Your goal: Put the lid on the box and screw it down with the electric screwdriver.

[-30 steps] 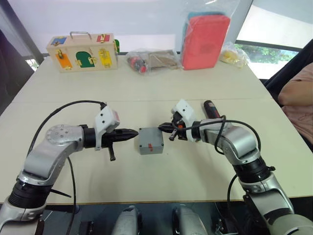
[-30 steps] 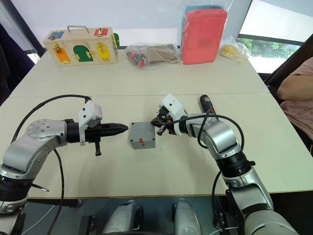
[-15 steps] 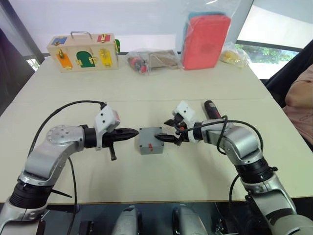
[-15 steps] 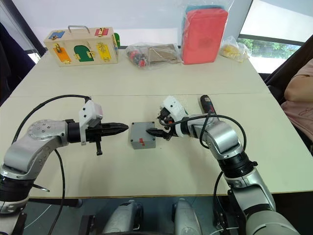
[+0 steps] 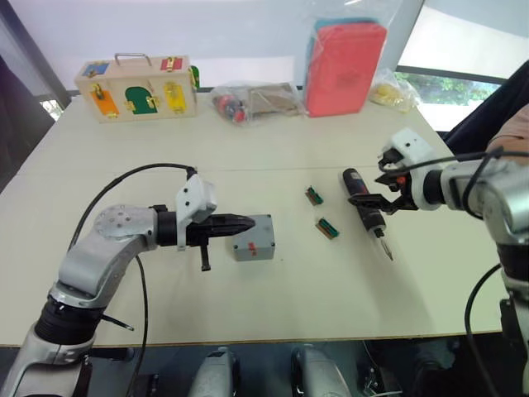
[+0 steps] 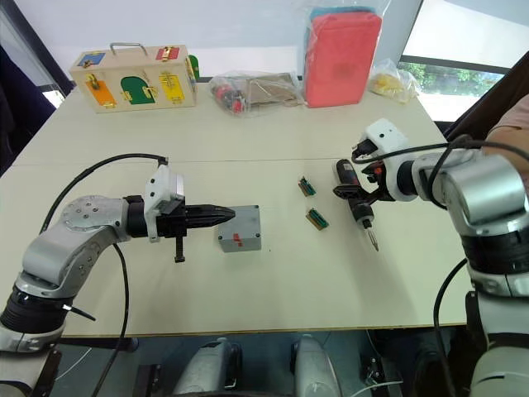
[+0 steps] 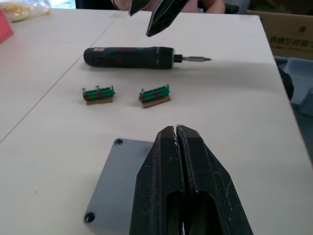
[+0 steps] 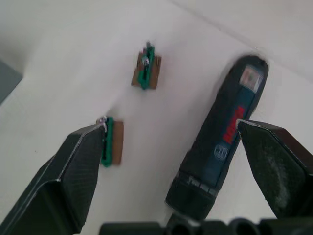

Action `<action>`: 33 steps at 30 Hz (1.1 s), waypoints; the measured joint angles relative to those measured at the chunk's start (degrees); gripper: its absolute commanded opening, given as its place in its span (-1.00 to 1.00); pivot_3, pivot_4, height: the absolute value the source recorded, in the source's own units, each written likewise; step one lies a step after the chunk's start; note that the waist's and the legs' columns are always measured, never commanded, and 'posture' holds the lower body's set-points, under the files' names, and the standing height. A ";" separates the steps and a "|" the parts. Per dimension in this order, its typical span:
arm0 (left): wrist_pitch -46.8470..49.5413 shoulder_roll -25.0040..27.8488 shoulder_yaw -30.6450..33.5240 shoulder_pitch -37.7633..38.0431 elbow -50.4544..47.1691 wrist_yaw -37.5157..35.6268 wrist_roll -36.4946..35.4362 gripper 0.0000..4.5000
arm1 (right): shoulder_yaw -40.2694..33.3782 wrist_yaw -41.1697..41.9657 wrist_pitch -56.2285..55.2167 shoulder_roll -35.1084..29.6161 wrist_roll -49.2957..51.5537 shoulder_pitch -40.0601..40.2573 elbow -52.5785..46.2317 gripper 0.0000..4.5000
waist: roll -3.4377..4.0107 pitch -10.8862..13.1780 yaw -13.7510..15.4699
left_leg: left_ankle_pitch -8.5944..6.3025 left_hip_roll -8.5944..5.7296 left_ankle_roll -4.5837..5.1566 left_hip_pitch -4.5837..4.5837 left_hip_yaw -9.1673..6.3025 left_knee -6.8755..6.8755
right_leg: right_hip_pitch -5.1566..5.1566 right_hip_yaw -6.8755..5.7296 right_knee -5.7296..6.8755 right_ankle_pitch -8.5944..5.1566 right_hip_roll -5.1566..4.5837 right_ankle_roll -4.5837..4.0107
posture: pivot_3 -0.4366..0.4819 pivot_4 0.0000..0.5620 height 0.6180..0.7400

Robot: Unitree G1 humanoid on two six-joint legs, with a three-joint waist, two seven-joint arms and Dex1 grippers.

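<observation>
The lid (image 7: 115, 181) sits on the box (image 5: 253, 237) near the middle of the table (image 5: 273, 149), its corner screw holes showing in the left wrist view. The left gripper (image 5: 245, 222) has its fingers pressed together, the tips hovering over the lid's left part, not pressing on it. To the right, the electric screwdriver (image 5: 364, 208) lies flat on the table, bit pointing toward the near edge. The right gripper (image 8: 171, 147) hovers above it with fingers spread wide, one to each side of the barrel, not yet touching. Two small green connector blocks (image 5: 326, 228) lie between box and screwdriver.

The step in hand looks to be picking up the screwdriver. Done well, the fingers should descend squarely around the mid-barrel, avoiding the blocks, then close firmly so the tool cannot roll or tilt.
</observation>
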 measured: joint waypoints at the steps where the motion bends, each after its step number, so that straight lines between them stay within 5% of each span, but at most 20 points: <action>1: -0.26 -0.03 -0.06 -0.60 -0.04 -0.58 -0.22 -1.00 | 2.22 -0.01 2.15 0.77 -0.45 -3.01 4.16 1.00 | 0.01 0.01 0.02 | 0.00 0.01 0.00 -0.02 0.02 0.00 | -0.04 0.01 0.03 0.00 0.00 -0.03 | -0.05 -0.47 0.83; 13: -0.16 -0.47 -0.85 -2.05 -3.38 -1.08 -1.62 -1.00 | 25.94 9.25 -12.93 4.35 -13.63 -13.19 35.13 1.00 | 0.05 0.05 0.41 | 0.02 -0.27 -0.02 -0.69 0.11 0.09 | -0.64 0.04 -0.01 0.03 -0.23 0.03 | -0.05 -0.47 0.83; 20: 0.10 -0.74 -1.05 0.21 -6.02 2.19 -1.53 -1.00 | 26.99 15.13 -19.00 8.59 -19.75 -16.27 46.65 1.00 | 0.05 0.07 0.33 | 0.14 -0.17 -0.21 -0.52 0.04 0.10 | -0.62 -0.01 0.29 0.04 -0.04 0.02 | -0.05 -0.47 0.83; 28: 0.07 0.58 -0.97 1.99 -6.44 2.64 -1.48 -1.00 | 26.23 17.62 -20.70 12.71 -25.18 -19.68 54.32 -0.08 | 0.05 0.06 0.14 | 0.15 -0.15 -0.24 -0.51 0.01 0.10 | -0.60 0.00 0.29 0.04 -0.03 0.01 | -0.05 -0.47 0.83; 33: -0.47 2.07 -0.76 1.96 -5.31 2.10 -1.14 -1.00 | 24.82 17.75 -20.70 13.02 -26.90 -19.61 54.54 -0.20 | 0.06 0.06 0.22 | 0.16 -0.16 -0.26 -0.51 0.02 0.10 | -0.60 0.00 0.29 0.05 -0.05 0.01 | -0.05 -0.47 0.83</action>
